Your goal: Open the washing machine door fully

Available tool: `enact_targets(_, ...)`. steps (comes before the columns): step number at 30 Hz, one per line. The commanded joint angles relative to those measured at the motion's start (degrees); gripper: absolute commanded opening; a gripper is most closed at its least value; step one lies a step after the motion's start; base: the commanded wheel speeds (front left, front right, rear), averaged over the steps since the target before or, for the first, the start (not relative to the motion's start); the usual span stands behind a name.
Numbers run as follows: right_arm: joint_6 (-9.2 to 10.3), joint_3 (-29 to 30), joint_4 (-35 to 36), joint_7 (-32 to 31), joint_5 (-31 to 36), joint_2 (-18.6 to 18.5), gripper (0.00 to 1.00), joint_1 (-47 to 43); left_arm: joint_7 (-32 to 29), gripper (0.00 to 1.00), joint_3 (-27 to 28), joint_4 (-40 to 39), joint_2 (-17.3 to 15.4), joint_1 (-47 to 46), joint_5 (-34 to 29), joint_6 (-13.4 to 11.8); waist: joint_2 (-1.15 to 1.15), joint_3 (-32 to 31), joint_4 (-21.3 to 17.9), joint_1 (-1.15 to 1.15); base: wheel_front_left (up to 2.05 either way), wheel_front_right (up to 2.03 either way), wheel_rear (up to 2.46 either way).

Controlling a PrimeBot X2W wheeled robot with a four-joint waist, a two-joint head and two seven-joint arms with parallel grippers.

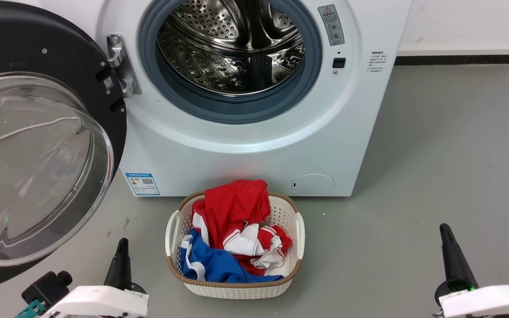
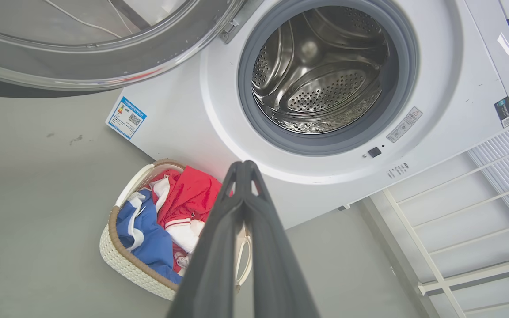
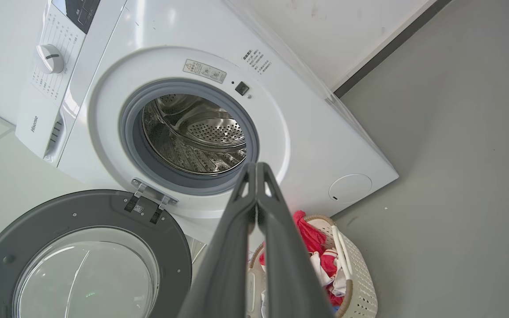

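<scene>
The white washing machine (image 1: 254, 150) stands ahead with its steel drum (image 1: 232, 48) exposed. Its round black washing machine door (image 1: 38, 145), with a bulging clear glass bowl, is swung wide out to the left on its hinge (image 1: 119, 66). The door's rim (image 2: 104, 62) also crosses the top of the left wrist view, and the right wrist view has the door (image 3: 82, 260) at lower left. My left gripper (image 1: 122, 247) is low at the left, shut and empty, below the door's edge. At the lower right my right gripper (image 1: 446, 234) is shut and empty, far from the door.
A cream laundry basket (image 1: 296, 234) holding red, white and blue clothes sits on the grey floor in front of the machine, between my grippers. A white wall with dark skirting runs behind at the right. A white rack (image 2: 457, 229) stands beside the machine.
</scene>
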State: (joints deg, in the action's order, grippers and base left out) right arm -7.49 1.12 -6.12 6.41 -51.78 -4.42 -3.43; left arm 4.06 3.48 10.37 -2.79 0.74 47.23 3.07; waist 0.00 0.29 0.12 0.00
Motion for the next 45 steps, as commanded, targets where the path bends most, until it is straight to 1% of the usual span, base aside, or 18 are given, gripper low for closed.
enact_targets(1, -0.01, 0.14, 0.19, -0.49, -1.95, -0.55, 0.0, 1.61, -0.41, 0.0, 0.27, -0.42, -0.11, -1.66, 1.88, 0.41, 0.0, 0.0, 0.0, 0.0, 0.0, 0.0, 0.0)
enact_targets(24, -0.01, 0.98, -2.73, -4.2, -17.09, -0.65, 0.0, 4.61, -4.23, 0.0, 1.37, 1.1, -0.12, -3.82, 17.81, 2.0, 0.0, -0.03, -0.03, 0.0, 0.0, 0.0, 0.0)
enact_targets(45, 0.0, 1.8, -4.85, -7.09, -27.77, -0.52, 0.0, 6.84, -7.03, 0.0, 2.11, 2.21, -0.13, -5.28, 29.2, 3.07, 0.0, -0.06, -0.06, 0.0, 0.0, 0.0, 0.0)
